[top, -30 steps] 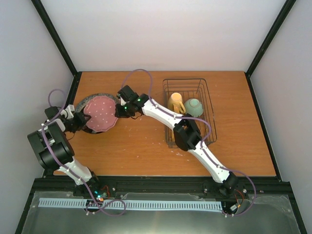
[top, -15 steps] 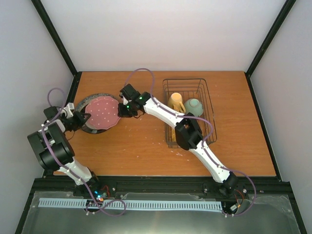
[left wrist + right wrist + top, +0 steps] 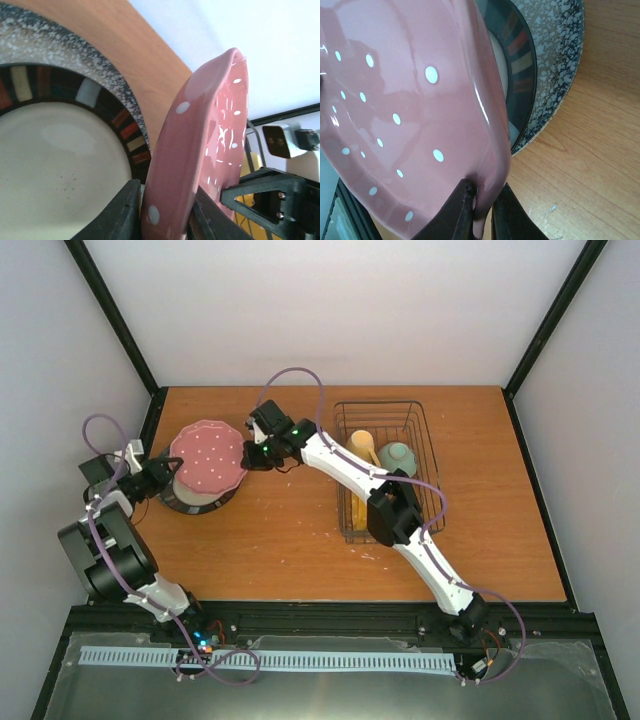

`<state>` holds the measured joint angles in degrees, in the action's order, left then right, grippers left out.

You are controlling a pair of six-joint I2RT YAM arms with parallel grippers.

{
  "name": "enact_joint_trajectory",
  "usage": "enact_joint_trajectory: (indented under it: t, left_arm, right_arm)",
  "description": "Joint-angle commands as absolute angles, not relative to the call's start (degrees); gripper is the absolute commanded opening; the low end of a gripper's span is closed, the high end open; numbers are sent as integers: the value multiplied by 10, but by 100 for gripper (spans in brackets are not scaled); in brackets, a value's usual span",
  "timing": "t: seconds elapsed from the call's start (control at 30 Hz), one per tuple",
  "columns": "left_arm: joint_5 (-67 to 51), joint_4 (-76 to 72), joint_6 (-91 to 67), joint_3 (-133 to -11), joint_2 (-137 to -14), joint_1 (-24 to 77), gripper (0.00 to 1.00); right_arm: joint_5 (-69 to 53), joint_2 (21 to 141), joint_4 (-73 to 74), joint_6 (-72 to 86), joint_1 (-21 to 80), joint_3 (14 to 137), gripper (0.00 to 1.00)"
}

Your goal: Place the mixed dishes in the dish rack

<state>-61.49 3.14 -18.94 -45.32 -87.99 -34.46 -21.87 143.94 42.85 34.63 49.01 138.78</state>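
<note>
The maroon-pink speckled plate is held tilted above the grey speckled plate, which lies on the table at the left. My left gripper is shut on the pink plate's left rim. My right gripper is shut on its right rim. On the grey plate lies another plate with a cream centre and a dark, striped rim. The dish rack stands at the right, holding the yellow mug, the pale green bowl and a thin yellow edge, probably the orange-yellow plate.
The right arm's forearm stretches across the table from the rack to the plates. Black frame posts stand at the table's corners, and a white wall is close on the left.
The pink plate has risen off the plates below and moved toward the far side, gripped by both grippers. The right arm's wrist has moved up with it.
</note>
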Motion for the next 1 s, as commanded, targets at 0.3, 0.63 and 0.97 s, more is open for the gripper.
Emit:
enact_joint_trajectory:
  t: [0.3,0.63,0.97]
  left_arm:
    - [-766,-12,-244,-447,-863,-272,14]
    - [-794,-29,-252,-433,-843,-271,1]
    - [-898,-85,-345,-449,-718,-267,1]
  right_arm:
    - [-384,1403,356,299,532,1429,3]
    - [-385,1400,356,294,532,1427,3]
    - [-406,1285,324,273,503,1315,50]
